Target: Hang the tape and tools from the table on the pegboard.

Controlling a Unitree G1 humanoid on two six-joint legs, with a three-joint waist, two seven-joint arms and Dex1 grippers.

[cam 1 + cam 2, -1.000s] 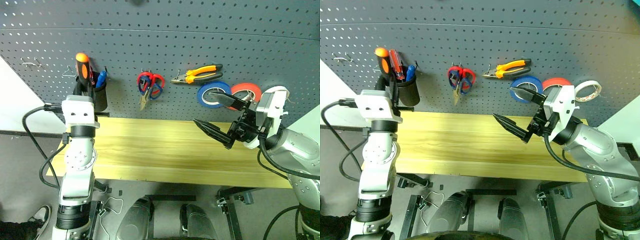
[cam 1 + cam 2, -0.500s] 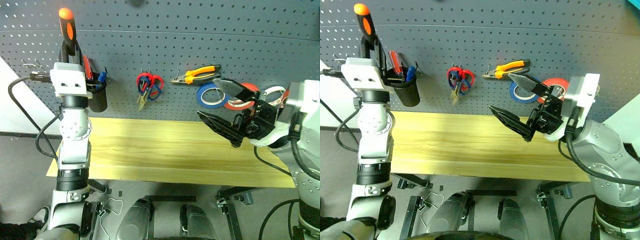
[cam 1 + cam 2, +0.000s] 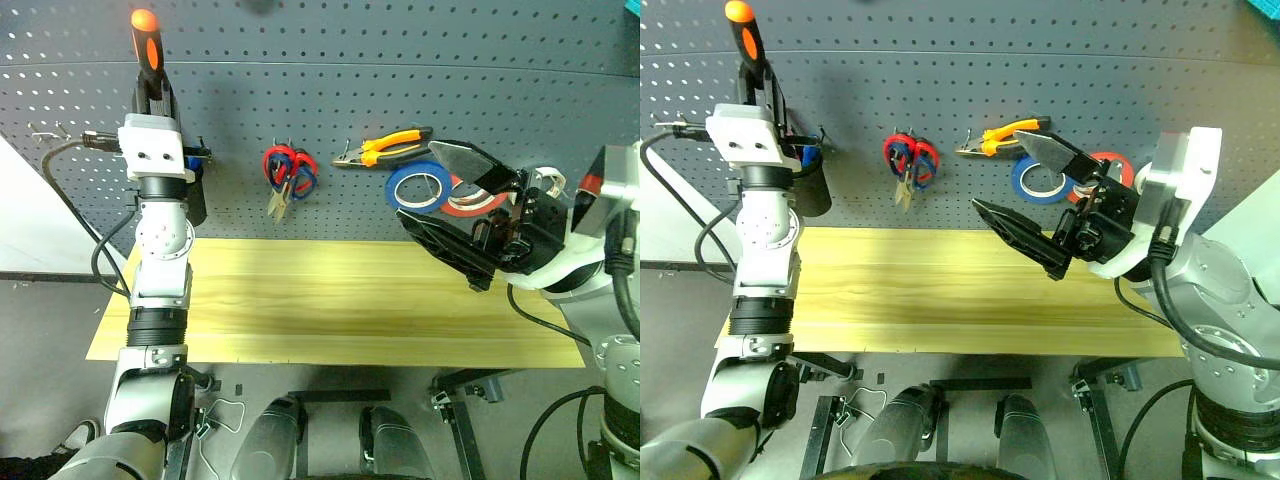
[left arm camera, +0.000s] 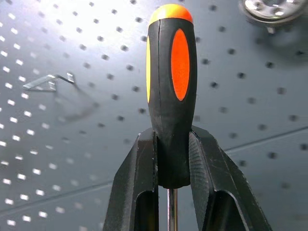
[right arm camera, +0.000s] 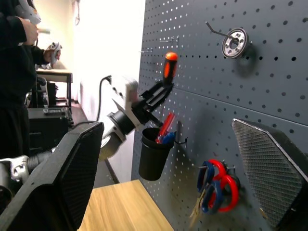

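Now, around: I see a black cup (image 3: pixel 196 195), scissors (image 3: pixel 285 172), pliers (image 3: pixel 388 148) and blue tape (image 3: pixel 419 187) on the pegboard (image 3: pixel 330 90) | screwdriver (image 3: pixel 148 55) handle-up, clamped in my left gripper (image 3: pixel 152 96) above the cup | right gripper (image 3: pixel 458 215) spread wide, empty, over the table (image 3: pixel 330 300).

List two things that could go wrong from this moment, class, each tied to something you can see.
1. The left gripper pinches only the lower end of the screwdriver's orange handle, which stands tall above the fingers; it could tilt or slip out.
2. The black cup on the pegboard already holds red and blue screwdrivers; lowering another in might jam against them or knock the cup on its hook.
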